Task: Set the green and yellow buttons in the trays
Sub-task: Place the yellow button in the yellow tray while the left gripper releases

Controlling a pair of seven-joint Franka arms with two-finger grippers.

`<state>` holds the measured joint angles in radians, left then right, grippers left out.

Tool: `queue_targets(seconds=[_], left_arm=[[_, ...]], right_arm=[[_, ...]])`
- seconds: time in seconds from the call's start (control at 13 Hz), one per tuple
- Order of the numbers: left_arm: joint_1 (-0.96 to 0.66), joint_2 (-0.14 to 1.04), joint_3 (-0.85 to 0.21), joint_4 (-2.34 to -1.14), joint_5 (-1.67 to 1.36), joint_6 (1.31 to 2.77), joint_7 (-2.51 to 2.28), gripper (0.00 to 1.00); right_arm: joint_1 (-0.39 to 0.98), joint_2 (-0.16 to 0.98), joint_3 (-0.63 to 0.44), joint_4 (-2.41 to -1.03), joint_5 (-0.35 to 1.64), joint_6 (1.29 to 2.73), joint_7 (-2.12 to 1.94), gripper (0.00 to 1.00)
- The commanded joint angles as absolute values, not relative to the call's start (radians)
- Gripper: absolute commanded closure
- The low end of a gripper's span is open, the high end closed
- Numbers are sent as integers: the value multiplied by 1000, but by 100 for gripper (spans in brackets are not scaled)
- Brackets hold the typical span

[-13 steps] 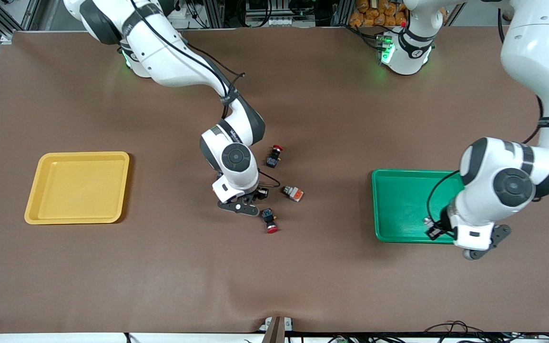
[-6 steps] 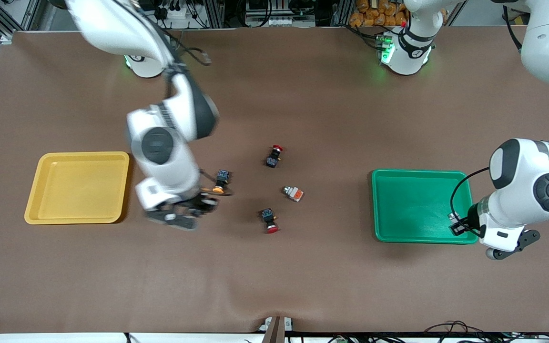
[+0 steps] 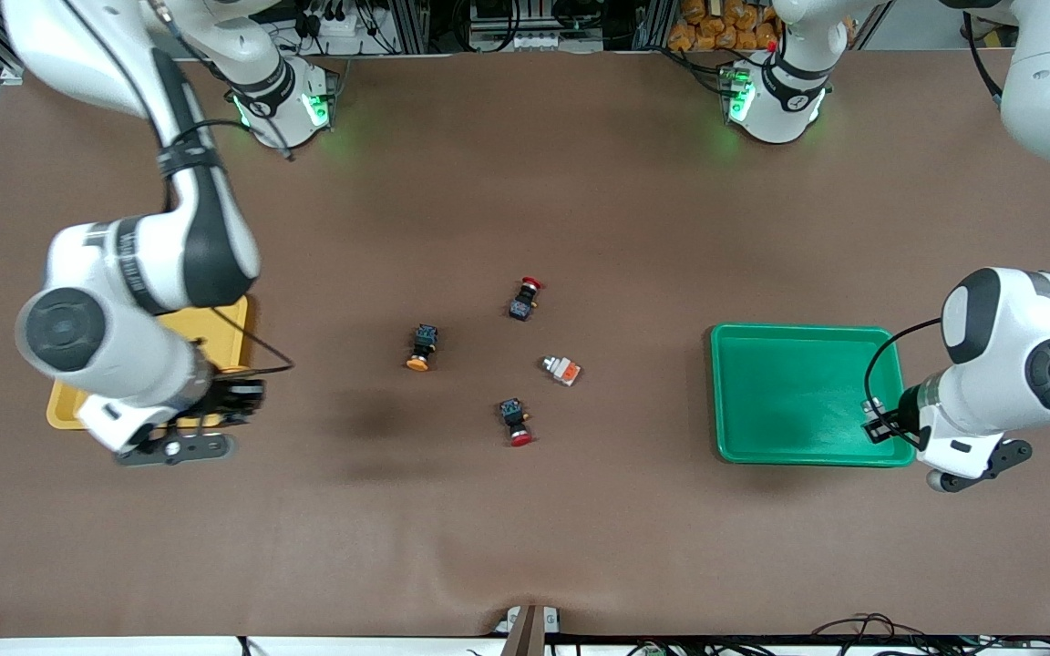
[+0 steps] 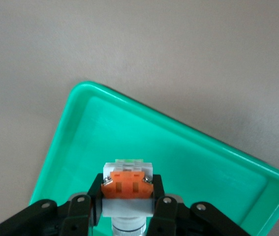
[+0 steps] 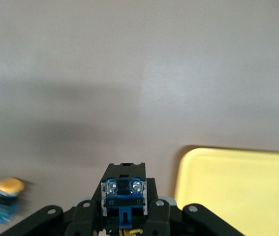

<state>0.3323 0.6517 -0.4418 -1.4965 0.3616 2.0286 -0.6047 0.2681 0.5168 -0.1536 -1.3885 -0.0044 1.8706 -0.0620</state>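
Left gripper (image 4: 128, 209): in the left wrist view we see its jaws clamped on a pale grey-white switch (image 4: 127, 189) with an orange patch, held over the green tray (image 4: 188, 152), whose floor is bare. In the front view this gripper (image 3: 880, 426) sits at the right of the frame, over the tray's (image 3: 794, 394) edge toward the left arm's end of the table, and we cannot make out the held part there.

Right gripper (image 5: 123, 214): the right wrist view shows its jaws closed on a dark-bodied switch (image 5: 123, 192) with a blue terminal face, over the brown table (image 5: 139, 73) just beside the yellow tray (image 5: 237, 182). In the front view this gripper (image 3: 229, 399) is at the left of the frame, at the tray's (image 3: 229, 330) corner; the arm covers most of the tray, so only the wrist view shows its bare floor.

Centre of the front view: four switches lie loose on the table (image 3: 525, 182). These are one orange-capped switch (image 3: 421, 347), also seen blurred at the lower left of the right wrist view (image 5: 5, 199); one grey-white switch with an orange patch (image 3: 561, 369); and two red-capped switches (image 3: 525, 299) (image 3: 515, 421), the second nearer the front camera.

We can read no writing on the switches or trays.
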Motion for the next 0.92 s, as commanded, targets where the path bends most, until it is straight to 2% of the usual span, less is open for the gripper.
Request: queue_targets(seconds=[0.0,0.23,0.54,0.62,0.69,0.77,0.85], left_arm=[[342,669,-443,-1509,351,2016,-575,100],[361,684,-445,-1534,342,2022,-587,100],[379,693,-445,-1606,336,2060,-587,100],[383,690,-446,-1606,325,2060,-589,83],[382,689,-446,-1605,307,2060,-592,29],[379,684,-448,-1603,287,2060,-603,0],[371,683,-451,-1600,278,2060,-624,0]], right_arm=[[187,485,-135,-1427,-20,1870,-318,100],[137,491,-136,-1468,-23,1871,-569,100],[77,476,-137,-1676,-29,1989,-586,100],[74,457,-137,-1748,-29,2044,-586,100],[68,445,-137,-1814,-29,2090,-583,100],[64,439,-137,-1859,-29,2121,-581,100],[60,437,-135,-1891,-29,2129,-575,100]])
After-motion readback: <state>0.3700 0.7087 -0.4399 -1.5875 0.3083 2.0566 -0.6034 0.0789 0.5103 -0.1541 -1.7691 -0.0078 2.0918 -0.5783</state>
